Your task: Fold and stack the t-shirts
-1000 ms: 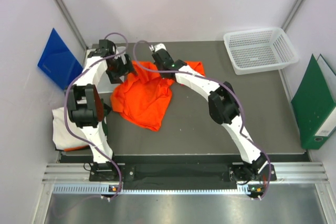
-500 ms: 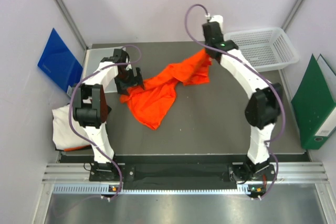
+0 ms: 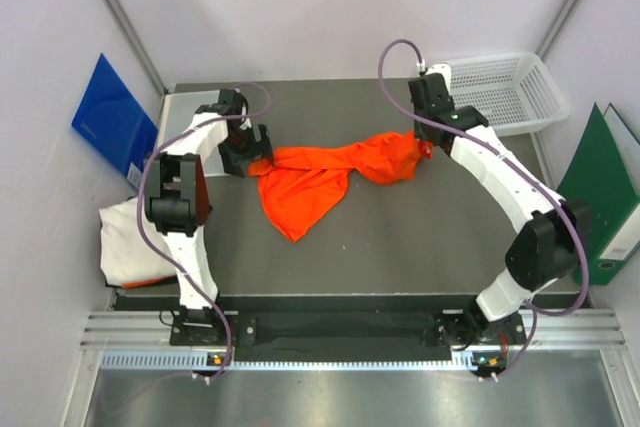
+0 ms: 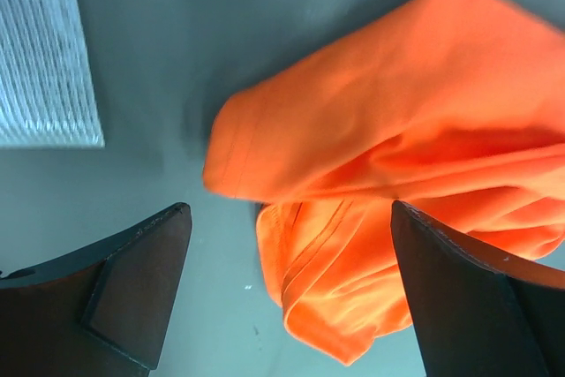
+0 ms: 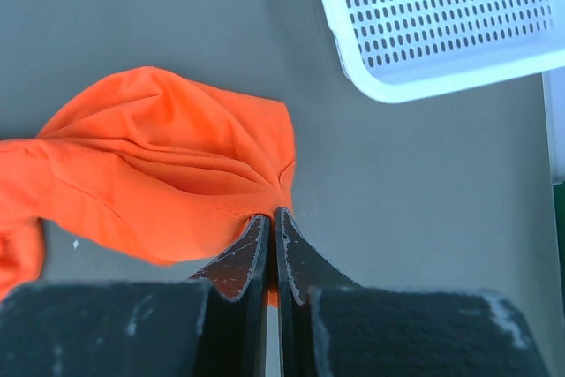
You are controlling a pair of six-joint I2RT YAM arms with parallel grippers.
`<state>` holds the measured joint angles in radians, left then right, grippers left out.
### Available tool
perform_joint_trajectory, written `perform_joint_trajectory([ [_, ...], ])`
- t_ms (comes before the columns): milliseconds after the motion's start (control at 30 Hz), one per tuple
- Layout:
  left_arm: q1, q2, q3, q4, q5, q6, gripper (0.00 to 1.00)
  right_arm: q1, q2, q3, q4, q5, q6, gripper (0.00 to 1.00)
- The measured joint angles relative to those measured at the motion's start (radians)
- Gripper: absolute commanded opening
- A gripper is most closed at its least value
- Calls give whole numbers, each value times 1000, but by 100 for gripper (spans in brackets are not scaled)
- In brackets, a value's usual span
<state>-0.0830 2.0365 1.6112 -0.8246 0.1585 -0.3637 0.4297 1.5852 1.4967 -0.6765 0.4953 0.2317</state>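
Pinches an edge of the orange t-shirt in the clenched right gripper, near the mesh basket; holds the left gripper wide open above its opposite end.

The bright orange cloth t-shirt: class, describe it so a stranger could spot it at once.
Find the dark grey table. Across its middle lies the crumpled bright orange cloth t-shirt. Its neighbour at the left edge is a white cloth t-shirt.
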Motion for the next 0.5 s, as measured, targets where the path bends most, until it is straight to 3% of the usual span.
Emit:
perform_joint_trajectory([
  [167,-5,35,76,0,-5,0,99,-3,182,117,49,23,-31,0],
  [367,-7,37,123,0,-19,1,99,-26,535,451,120,62,-75,1],
  [400,-7,39,129,0,-19,1,99,-33,588,510,133,74,-79,2],
  [500,-7,43,138,0,-18,4,99,-57,716,668,154,116,-87,19],
])
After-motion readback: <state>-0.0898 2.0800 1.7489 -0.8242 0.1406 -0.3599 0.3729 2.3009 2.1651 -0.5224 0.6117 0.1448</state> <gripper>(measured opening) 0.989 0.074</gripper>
